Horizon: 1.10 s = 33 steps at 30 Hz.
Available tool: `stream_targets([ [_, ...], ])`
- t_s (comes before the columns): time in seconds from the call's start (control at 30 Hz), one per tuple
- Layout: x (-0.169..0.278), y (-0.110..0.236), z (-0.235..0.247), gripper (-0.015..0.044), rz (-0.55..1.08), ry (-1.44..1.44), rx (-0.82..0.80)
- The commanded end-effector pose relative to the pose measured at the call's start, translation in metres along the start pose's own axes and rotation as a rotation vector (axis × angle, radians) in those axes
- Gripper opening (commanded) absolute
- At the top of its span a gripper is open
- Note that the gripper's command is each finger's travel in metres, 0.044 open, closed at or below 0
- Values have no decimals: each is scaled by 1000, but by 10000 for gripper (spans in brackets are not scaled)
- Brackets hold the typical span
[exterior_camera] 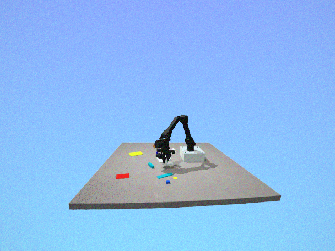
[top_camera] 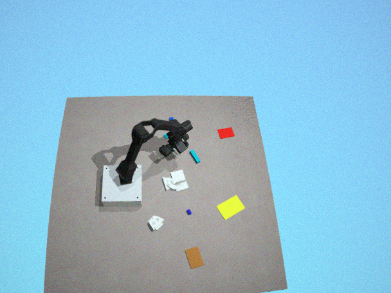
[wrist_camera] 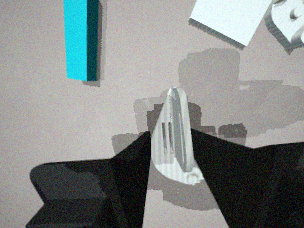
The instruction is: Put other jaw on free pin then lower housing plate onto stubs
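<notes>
- Black jaws part-closed on the loose white toothed jaw piece, far side of the white base from above
- pickup step imo, next: lift, aim for free pin

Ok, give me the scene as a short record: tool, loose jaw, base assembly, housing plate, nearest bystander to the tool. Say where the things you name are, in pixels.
tool (top_camera: 173, 150) (exterior_camera: 166, 162) (wrist_camera: 167, 134): shut on the loose jaw
loose jaw (wrist_camera: 172, 142): between the fingers, not on its pin
base assembly (top_camera: 182, 186): on the table, away from the tool
housing plate (top_camera: 155, 222): apart from the base assembly, probably the piece with two round holes
nearest bystander: thick cyan bar (top_camera: 194, 156) (exterior_camera: 151, 165) (wrist_camera: 76, 40)
</notes>
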<state>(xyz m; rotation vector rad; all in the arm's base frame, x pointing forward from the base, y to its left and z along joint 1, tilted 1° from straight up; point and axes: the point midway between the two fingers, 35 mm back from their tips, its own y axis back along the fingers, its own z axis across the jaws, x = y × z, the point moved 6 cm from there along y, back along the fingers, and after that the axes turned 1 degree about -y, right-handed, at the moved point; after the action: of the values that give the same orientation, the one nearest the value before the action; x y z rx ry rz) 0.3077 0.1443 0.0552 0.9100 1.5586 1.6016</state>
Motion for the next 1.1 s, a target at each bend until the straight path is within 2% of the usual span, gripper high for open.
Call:
stream_targets([
  [0.0, 0, 13, 1, 134, 0, -3, -5],
  [0.3, 0, 37, -1, 134, 0, -4, -4],
  [1.07, -59, 38, -28, 134, -5, 297, -2],
])
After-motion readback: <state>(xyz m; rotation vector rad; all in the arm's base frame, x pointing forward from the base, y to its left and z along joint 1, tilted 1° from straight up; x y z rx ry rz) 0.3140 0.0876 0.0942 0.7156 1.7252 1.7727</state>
